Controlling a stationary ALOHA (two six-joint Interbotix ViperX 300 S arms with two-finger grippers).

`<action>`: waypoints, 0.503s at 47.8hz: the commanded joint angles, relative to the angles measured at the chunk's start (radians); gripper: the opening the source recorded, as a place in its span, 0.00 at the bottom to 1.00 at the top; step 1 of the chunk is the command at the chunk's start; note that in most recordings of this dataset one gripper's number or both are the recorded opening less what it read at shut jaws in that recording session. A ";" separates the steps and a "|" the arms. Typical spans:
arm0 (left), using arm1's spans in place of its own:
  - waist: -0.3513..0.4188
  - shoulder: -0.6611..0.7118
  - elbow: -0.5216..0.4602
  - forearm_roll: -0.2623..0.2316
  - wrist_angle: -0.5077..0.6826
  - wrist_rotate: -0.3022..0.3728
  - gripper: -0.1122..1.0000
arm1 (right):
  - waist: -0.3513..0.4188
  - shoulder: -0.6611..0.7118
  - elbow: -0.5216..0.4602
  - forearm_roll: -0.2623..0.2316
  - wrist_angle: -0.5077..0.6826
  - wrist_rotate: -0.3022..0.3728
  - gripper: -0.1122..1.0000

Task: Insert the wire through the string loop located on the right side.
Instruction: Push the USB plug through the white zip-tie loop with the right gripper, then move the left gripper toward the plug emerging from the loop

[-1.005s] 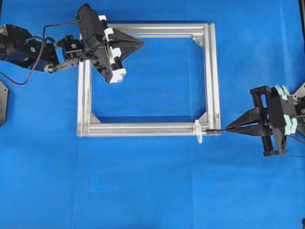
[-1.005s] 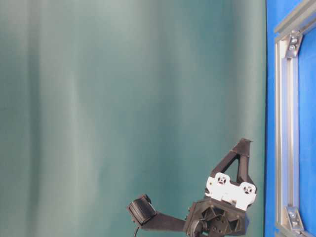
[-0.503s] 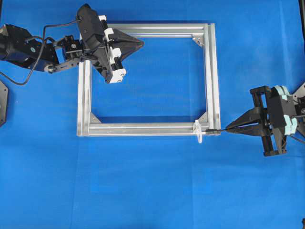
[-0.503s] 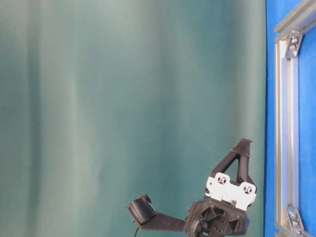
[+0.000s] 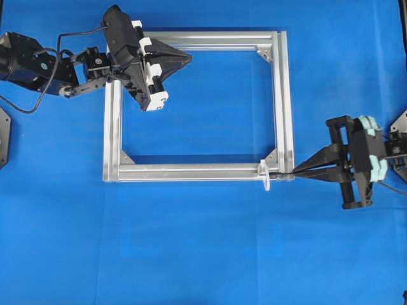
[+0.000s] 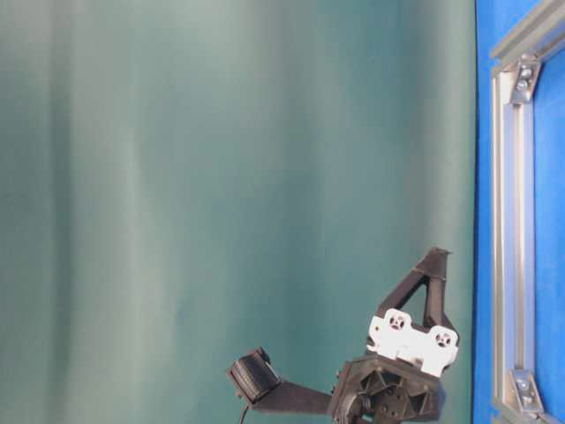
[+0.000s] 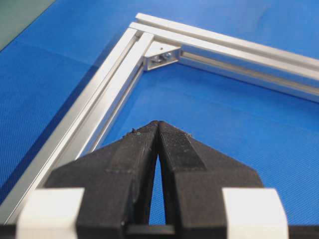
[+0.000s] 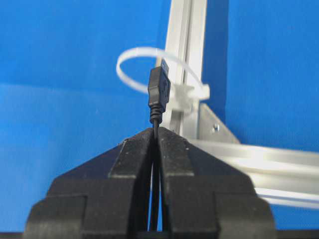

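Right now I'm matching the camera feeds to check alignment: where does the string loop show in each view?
Overhead: the string loop sits at the right end of the frame's lower bar, just left of the wire.
Right wrist: upper centre, a white ring behind the wire's plug.
Shared landmark: the corner bracket beside the loop.

Frame (image 5: 280, 101) behind plug (image 8: 159, 94) & loop (image 8: 149, 64).

Blue cloth covers the desk (image 5: 210, 254) from edge to edge, a fine weave showing up close, faint creases running across it. Behind the desk hangs a plain teal-green backdrop (image 6: 221, 177), softly folded like a curtain. Light falls evenly, with only soft, short shadows on the cloth.
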State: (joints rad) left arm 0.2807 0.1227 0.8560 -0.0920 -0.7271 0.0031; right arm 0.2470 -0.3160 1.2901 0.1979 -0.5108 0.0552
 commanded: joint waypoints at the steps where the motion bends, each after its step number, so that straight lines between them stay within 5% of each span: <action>1: -0.005 -0.032 -0.006 0.002 -0.005 0.002 0.10 | -0.003 0.029 -0.035 0.002 -0.043 0.002 0.07; 24: -0.011 -0.032 -0.006 0.002 -0.006 0.002 0.10 | -0.003 0.158 -0.100 0.003 -0.117 0.002 0.07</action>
State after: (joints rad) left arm 0.2730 0.1227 0.8560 -0.0936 -0.7271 0.0031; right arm 0.2454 -0.1519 1.2042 0.1979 -0.6151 0.0552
